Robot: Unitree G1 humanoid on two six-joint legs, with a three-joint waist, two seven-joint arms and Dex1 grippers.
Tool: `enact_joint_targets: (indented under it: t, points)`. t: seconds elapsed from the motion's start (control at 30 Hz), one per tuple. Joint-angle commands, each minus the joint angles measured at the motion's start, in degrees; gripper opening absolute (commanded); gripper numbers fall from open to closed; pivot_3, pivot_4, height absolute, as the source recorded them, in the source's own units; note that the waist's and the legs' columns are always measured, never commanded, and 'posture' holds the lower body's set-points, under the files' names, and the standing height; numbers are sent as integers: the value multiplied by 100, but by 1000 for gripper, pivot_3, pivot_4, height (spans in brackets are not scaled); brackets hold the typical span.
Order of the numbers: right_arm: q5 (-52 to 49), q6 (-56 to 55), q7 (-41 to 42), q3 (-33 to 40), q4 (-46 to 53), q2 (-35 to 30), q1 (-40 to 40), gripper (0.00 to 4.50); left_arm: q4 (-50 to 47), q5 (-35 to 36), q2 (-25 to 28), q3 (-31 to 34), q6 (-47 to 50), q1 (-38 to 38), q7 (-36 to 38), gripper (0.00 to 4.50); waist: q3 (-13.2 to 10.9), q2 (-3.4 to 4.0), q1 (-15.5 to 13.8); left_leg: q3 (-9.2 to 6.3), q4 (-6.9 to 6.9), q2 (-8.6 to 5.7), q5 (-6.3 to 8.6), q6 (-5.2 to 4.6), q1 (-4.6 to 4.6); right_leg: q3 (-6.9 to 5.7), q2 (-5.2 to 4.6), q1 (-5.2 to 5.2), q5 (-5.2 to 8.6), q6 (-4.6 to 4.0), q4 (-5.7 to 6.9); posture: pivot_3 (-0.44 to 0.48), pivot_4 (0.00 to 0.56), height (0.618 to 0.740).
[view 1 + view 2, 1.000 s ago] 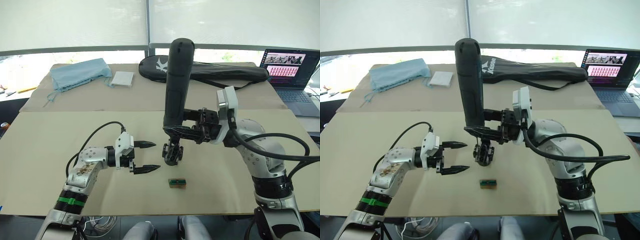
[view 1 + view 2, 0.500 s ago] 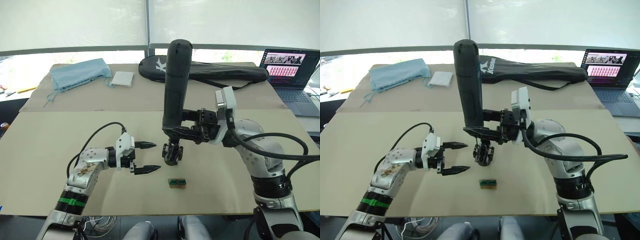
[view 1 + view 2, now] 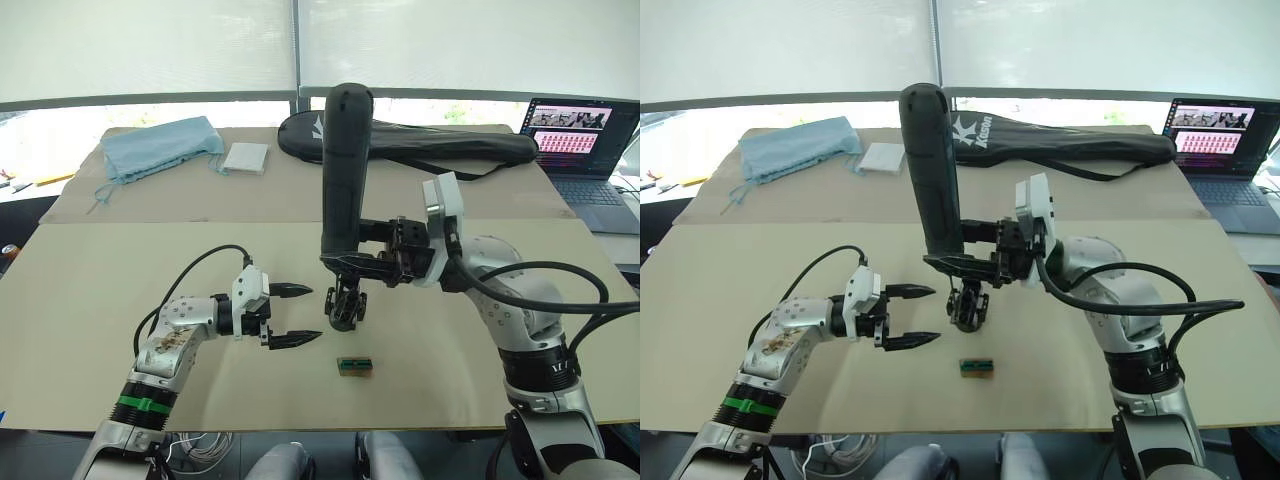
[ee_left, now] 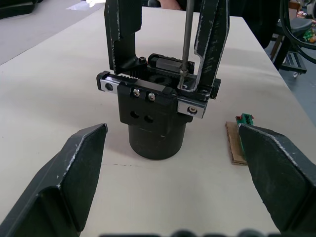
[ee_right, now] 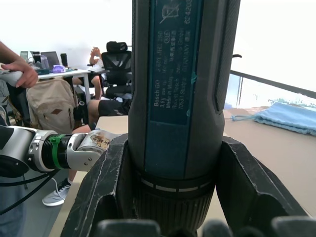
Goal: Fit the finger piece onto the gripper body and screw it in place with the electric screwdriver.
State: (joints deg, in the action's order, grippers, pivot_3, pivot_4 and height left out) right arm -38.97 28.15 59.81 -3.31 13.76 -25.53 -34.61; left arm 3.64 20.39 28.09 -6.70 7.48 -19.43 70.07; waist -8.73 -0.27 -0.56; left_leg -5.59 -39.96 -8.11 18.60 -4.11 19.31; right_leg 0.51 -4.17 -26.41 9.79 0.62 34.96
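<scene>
The gripper body stands on its round base on the table, just beyond my open left gripper. Two black fingers rise from its top. The finger piece is the one beside the screwdriver's thin metal bit, and the bit's tip rests on a screw at that piece's foot. My right gripper is shut on the lower end of the electric screwdriver, a thick black cylinder held nearly upright over the gripper body. In the right wrist view both fingers clamp its barrel.
A small green-and-brown box lies near the table's front, close to the gripper body. At the back are a long black racket bag, a blue cloth, a white pad and a laptop. A person's hand shows in the right wrist view.
The screwdriver's top has leaned a little to the left and my right arm has shifted slightly left with it. The left gripper has stayed open in place.
</scene>
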Motion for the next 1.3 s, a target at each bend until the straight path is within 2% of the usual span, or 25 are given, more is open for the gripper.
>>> enact_joint_targets:
  t: [0.03, 1.3]
  points:
    - [-91, -66, 34, 123, 136, -15, -150, 1917, -173, 48, 8, 27, -69, 6, -29, 4500, 0, 0, 0, 0, 0, 0, 0, 0, 0, 0, 0, 0, 0, 0, 0, 0, 150, 740]
    - [-421, 281, 15, 381, 54, -97, -305, 1917, -150, 41, 1, 13, -82, 27, -42, 4500, 0, 0, 0, 0, 0, 0, 0, 0, 0, 0, 0, 0, 0, 0, 0, 0, 150, 740]
